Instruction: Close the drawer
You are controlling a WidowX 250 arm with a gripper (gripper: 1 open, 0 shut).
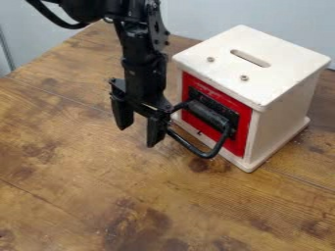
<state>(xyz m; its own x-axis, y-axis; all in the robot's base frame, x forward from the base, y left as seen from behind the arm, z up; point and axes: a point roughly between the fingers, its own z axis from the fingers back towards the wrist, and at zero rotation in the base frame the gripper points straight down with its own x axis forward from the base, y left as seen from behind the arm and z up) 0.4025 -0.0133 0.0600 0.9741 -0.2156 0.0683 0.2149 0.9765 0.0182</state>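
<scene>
The pincer [140, 135] stands wide, its tips pointing down over the wooden surface [78, 181], just in front of the drawer's black loop handle [197, 151]. The near fingertip is beside the handle's outer end; whether they touch, I cannot tell. From there the handle reaches back to the drawer [199, 129], whose red front edging and black plate face the pincer. The drawer sits in the lower part of the pale wooden housing [281, 108], below the slotted top, and the housing rests on the surface beyond the handle.
</scene>
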